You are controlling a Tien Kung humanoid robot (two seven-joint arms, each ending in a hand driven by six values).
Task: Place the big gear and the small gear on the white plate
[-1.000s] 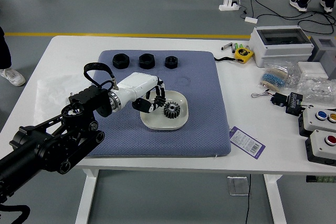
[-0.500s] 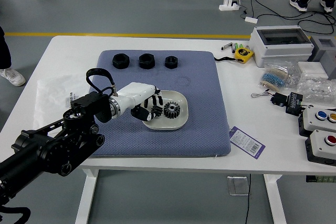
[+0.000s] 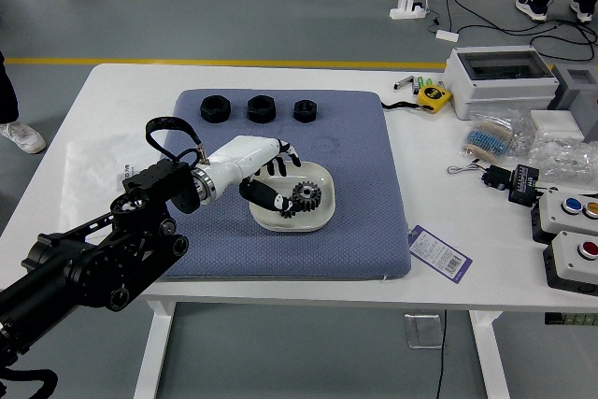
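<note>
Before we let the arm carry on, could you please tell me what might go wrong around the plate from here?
The left hand is open, its thumb right by the gears, so it could nudge or drag one as it moves. The right-hand gear sits close against the partly hidden one, so pushing either may shift both. The plate lies loose-looking on the blue mat, and a bump at its rim might slide it.

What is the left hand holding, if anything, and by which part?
Nothing: the left hand is open over the white plate, fingers spread, and the dark gear there sits ungripped.
</note>
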